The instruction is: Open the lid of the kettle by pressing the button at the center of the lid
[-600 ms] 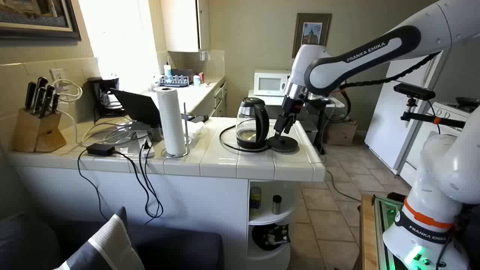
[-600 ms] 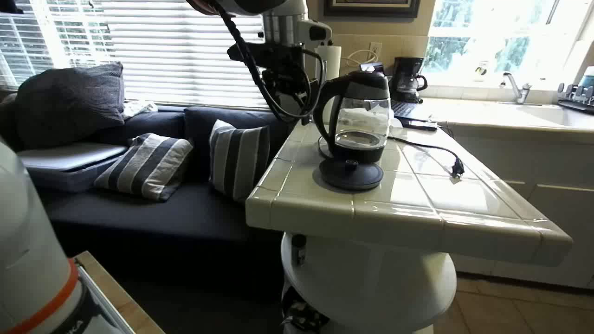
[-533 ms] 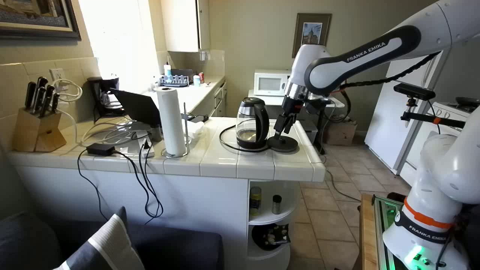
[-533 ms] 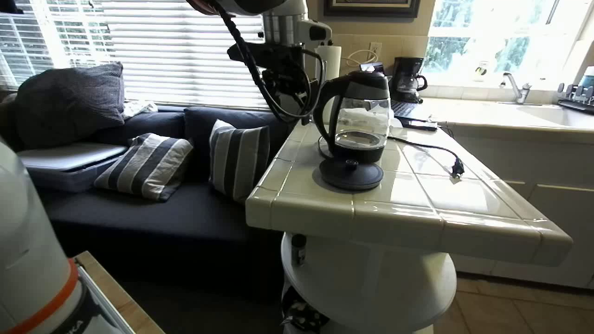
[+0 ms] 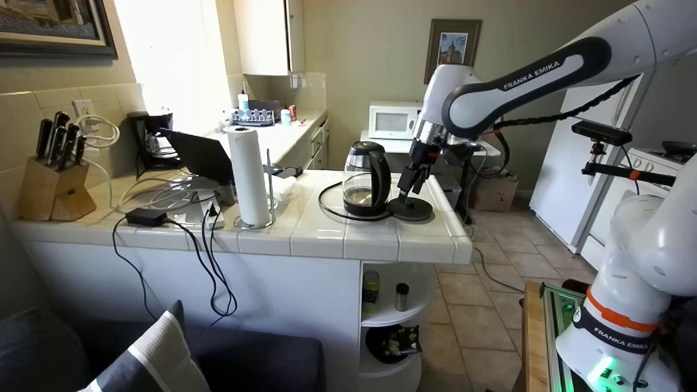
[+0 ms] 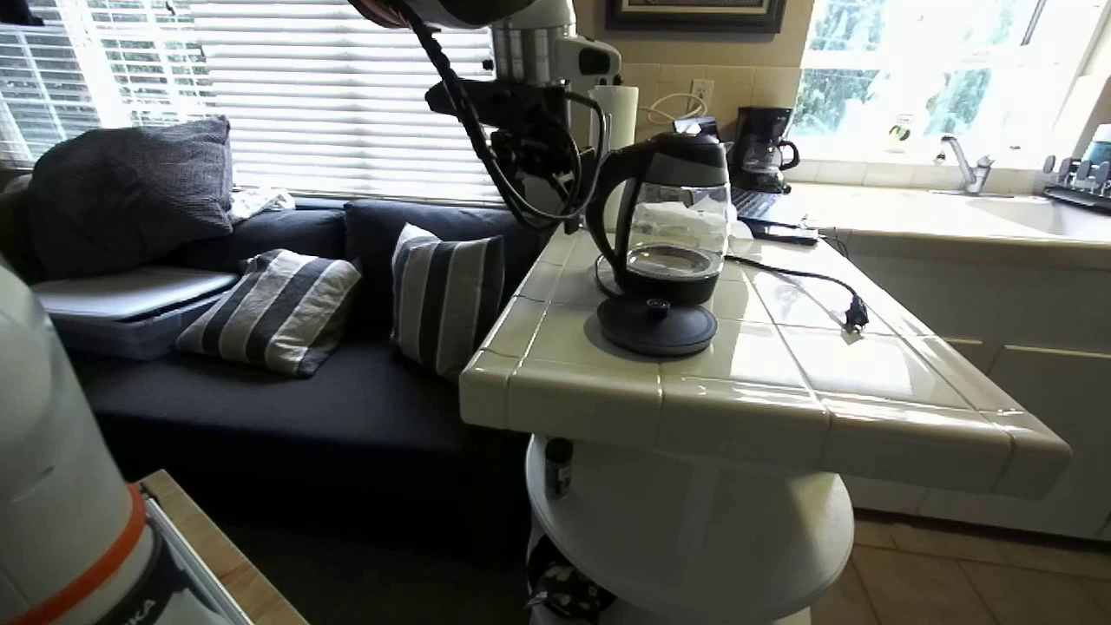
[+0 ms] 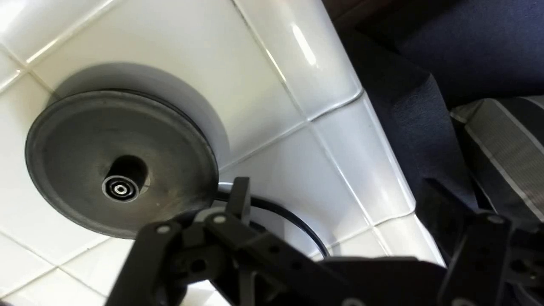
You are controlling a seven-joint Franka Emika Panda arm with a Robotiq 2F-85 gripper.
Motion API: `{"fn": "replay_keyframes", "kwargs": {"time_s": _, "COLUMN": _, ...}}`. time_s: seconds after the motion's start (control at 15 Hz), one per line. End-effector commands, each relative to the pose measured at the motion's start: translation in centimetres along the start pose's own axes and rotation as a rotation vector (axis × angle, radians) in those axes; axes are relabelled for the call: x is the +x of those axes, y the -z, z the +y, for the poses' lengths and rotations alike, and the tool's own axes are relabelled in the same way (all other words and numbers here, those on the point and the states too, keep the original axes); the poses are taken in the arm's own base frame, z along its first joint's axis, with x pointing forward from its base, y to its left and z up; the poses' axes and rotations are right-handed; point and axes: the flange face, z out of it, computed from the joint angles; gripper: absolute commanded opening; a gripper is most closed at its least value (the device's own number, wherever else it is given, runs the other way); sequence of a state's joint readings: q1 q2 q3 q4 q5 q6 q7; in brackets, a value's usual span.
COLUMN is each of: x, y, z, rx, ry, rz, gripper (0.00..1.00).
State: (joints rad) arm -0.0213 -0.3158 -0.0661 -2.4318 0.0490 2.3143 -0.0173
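The kettle point(image 5: 356, 188) stands upright on the white tiled counter, off its base. Its clear body also shows in an exterior view point(image 6: 677, 230). The black lid point(image 5: 366, 146) sits down on top, in both exterior views point(image 6: 694, 148); its button cannot be made out. The round dark base point(image 5: 418, 209) lies flat beside the kettle and fills the left of the wrist view point(image 7: 85, 161). My gripper point(image 5: 411, 188) is open and empty, pointing down on the handle side, apart from the kettle. In the wrist view its fingers point(image 7: 340, 199) are wide apart. The lid is out of the wrist view.
A black cord point(image 5: 332, 209) curves on the counter around the kettle. A paper towel roll point(image 5: 249, 177), a laptop point(image 5: 199, 155) and a knife block point(image 5: 57, 188) stand farther along. The counter's rounded edge point(image 7: 340, 85) drops to the dark sofa point(image 6: 330, 391).
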Motion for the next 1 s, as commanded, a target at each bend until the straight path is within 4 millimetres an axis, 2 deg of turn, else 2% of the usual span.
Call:
{"fn": "replay_keyframes", "kwargs": {"time_s": 0.0, "x": 1.0, "y": 2.0, "z": 0.1, "rx": -0.061, "ry": -0.078, "rz": 0.051, "gripper": 1.00}}
{"fn": "replay_keyframes", "kwargs": {"time_s": 0.07, "x": 1.3, "y": 2.9, "z": 0.2, "rx": -0.092, "ry": -0.104, "rz": 0.074, "gripper": 1.00}}
{"fn": "replay_keyframes", "kwargs": {"time_s": 0.33, "x": 3.2, "y": 8.6, "z": 1.6, "rx": -0.239, "ry": -0.244, "rz": 0.180, "gripper": 1.00}}
{"fn": "replay_keyframes", "kwargs": {"time_s": 0.4, "x": 3.7, "y": 9.8, "z": 1.4, "rx": -0.265, "ry": -0.255, "rz": 0.206, "gripper": 0.97}}
{"fn": "replay_keyframes", "kwargs": {"time_s": 0.47, "x": 4.0, "y": 10.7, "z": 1.3, "rx": -0.273, "ry": -0.262, "rz": 0.209, "gripper": 0.74}}
{"fn": "replay_keyframes", "kwargs": {"time_s": 0.6, "x": 5.1, "y": 12.6, "z": 0.2, "rx": -0.280, "ry": -0.253, "rz": 0.269, "gripper": 0.70}}
{"fn": "replay_keyframes", "kwargs": {"time_s": 0.8, "x": 6.8, "y": 14.5, "z": -0.8, "rx": -0.302, "ry": -0.226, "rz": 0.351, "gripper": 0.46}}
{"fn": "replay_keyframes", "kwargs": {"time_s": 0.93, "x": 7.8, "y": 15.1, "z": -0.6, "rx": -0.325, "ry": -0.217, "rz": 0.383, "gripper": 0.31}}
